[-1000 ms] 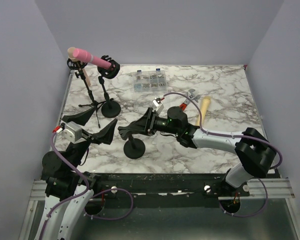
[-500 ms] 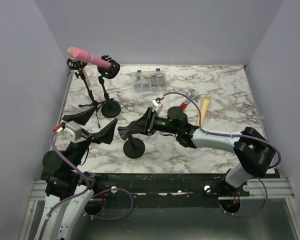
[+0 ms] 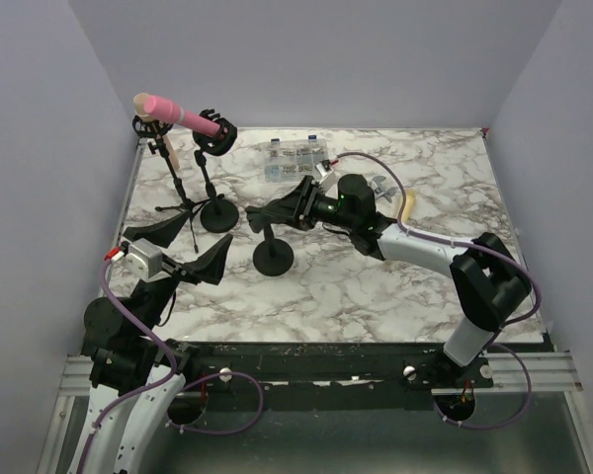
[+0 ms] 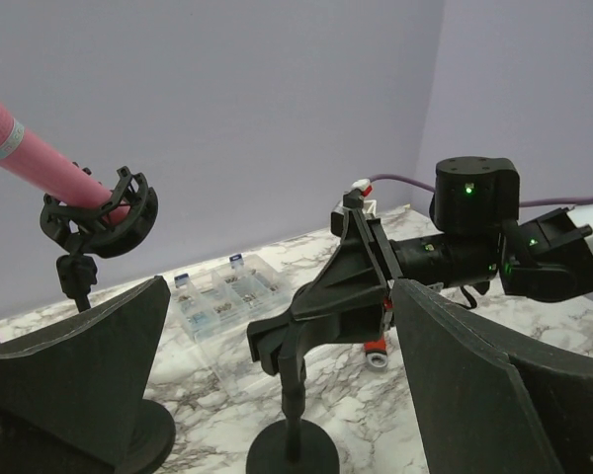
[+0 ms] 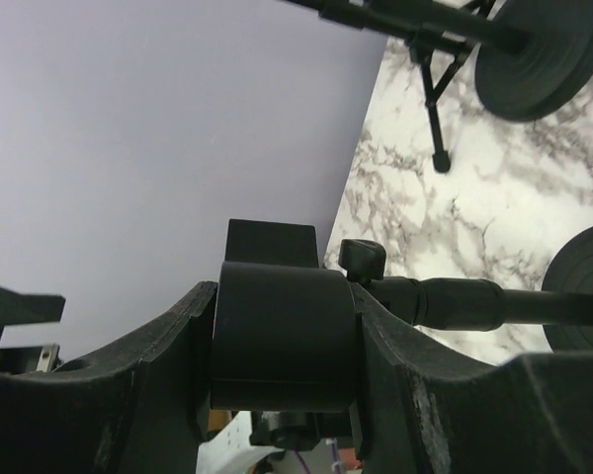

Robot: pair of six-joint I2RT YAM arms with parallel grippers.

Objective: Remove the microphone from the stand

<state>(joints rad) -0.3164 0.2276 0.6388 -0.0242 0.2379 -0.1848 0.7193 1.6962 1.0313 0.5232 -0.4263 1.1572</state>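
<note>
Now 3 stands (image 3: pixel 218 211), 1 mic (image 3: pixel 183 114); end effectors: right (image 3: pixel 277 210) clamps stand (image 3: pixel 274 257), left (image 3: pixel 185 249) apart.

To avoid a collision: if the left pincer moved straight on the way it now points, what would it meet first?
Probably the small black stand, held at its clip by the right pincer; it sits centred ahead of the open left pincer. Depth is unclear.

A clear compartment box (image 3: pixel 295 158) of small parts sat at the far side of the marble counter (image 3: pixel 376 286); a pale wooden handle (image 3: pixel 407 205) lay to its right.
</note>
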